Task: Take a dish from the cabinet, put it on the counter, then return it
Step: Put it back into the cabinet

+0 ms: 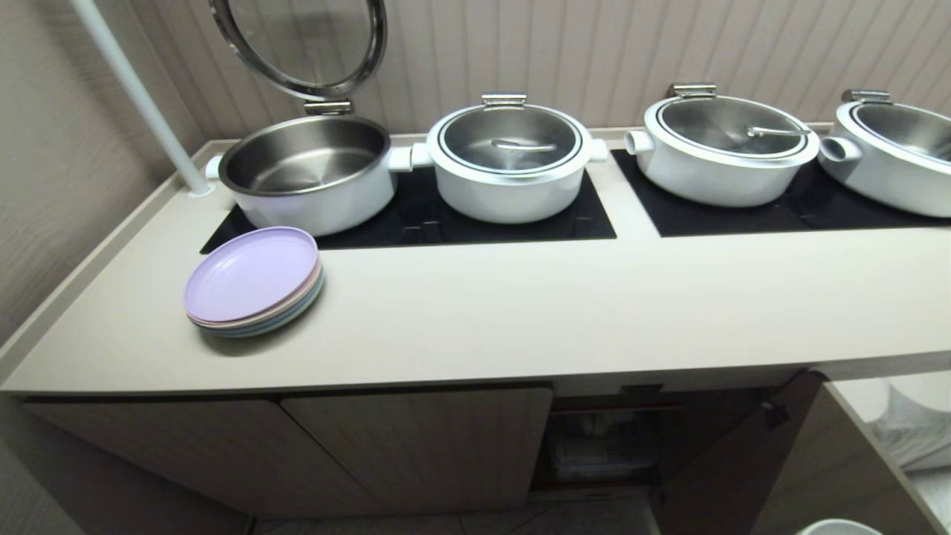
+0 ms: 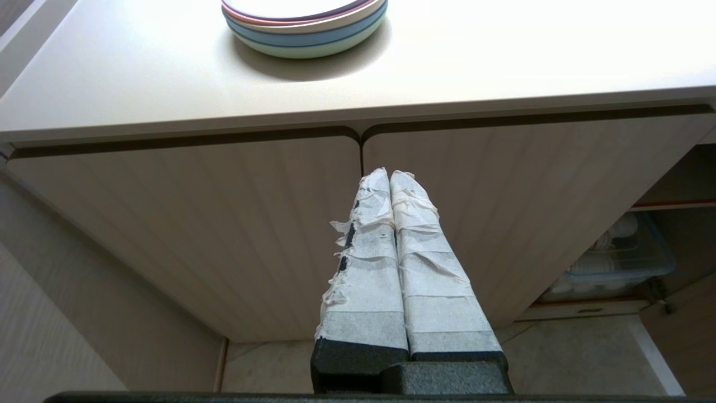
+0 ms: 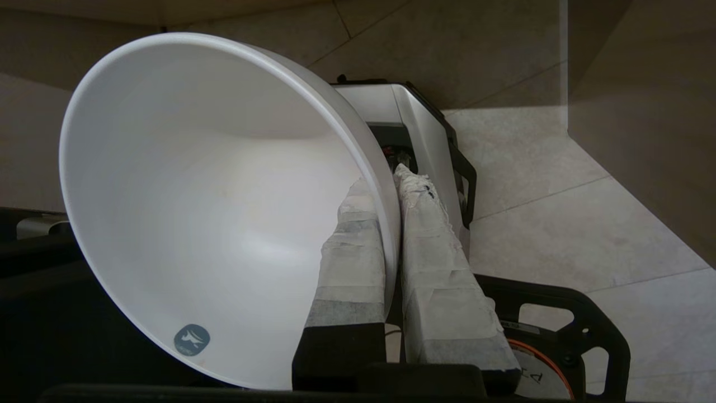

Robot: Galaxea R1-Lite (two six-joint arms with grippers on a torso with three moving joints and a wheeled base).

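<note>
My right gripper (image 3: 386, 179) is shut on the dish (image 3: 212, 212), a plain white bowl. One taped finger is inside the rim and the other outside, and the bowl hangs over the tiled floor and my base. A white curved rim (image 1: 839, 527) peeks in at the head view's bottom edge, right of the open cabinet (image 1: 602, 438). The counter (image 1: 520, 312) runs above the cabinet, bare in the middle. My left gripper (image 2: 390, 174) is shut on nothing, parked in front of the closed cupboard doors (image 2: 268, 224).
A stack of pastel plates (image 1: 252, 282) sits on the counter's left. Several white pots (image 1: 513, 160) stand on black panels behind, one with its lid raised. The cabinet door (image 1: 743, 461) stands open to the right. A clear bin of white bowls (image 2: 615, 263) is inside.
</note>
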